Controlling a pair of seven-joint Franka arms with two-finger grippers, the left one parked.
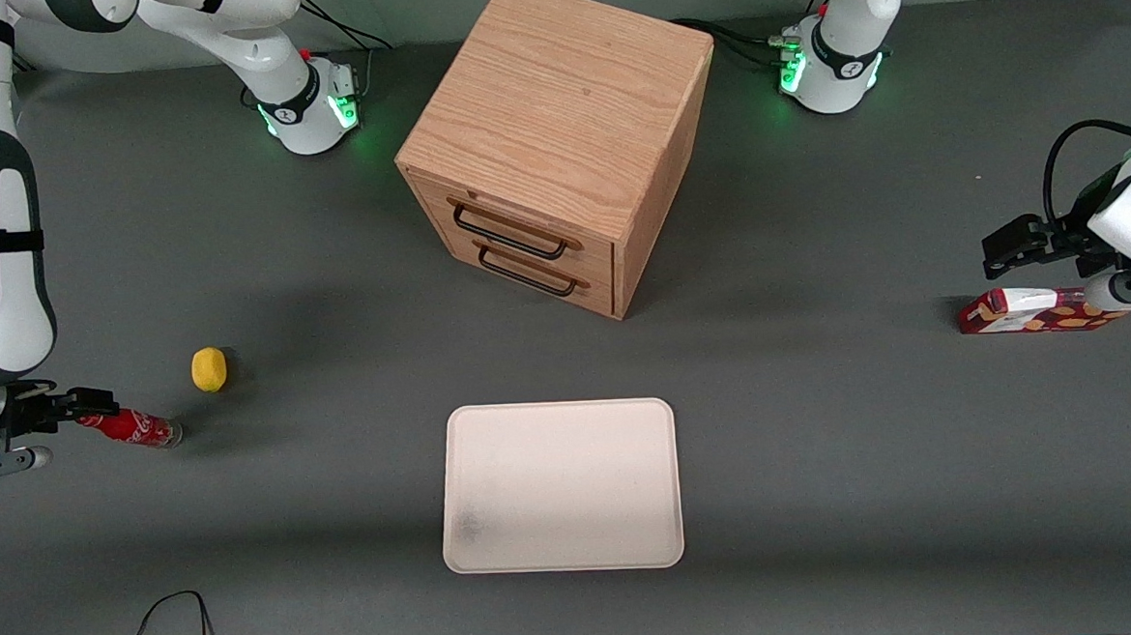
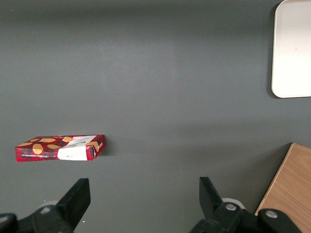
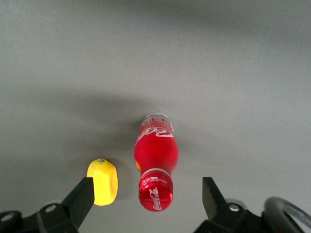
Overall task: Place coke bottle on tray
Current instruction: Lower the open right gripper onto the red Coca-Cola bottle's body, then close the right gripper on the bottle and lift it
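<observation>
Hovering over the bottle's cap

Front view: the gripper [image 1: 44, 427] hangs high at the working arm's end of the table, beside the lying coke bottle [image 1: 134, 427]; the tray [image 1: 562, 485] sits near the front edge.

Right wrist view: fingers [image 3: 80, 199] spread wide, gripping nothing; red bottle [image 3: 156, 162], white lettering, beside a lemon [image 3: 102, 181].

A flat red-and-white carton with orange marks [image 2: 60, 147] lies on its side on the dark grey desk [image 2: 160, 87]. Well apart from it, a rounded corner of the large flat pale beige rectangular tray [image 2: 293, 48] shows at the frame's edge. A corner of the light wooden drawer cabinet [image 2: 289, 187] shows too, apart from the tray. Two black fingers [image 2: 73, 201] of the parked arm stand spread above the desk
</observation>
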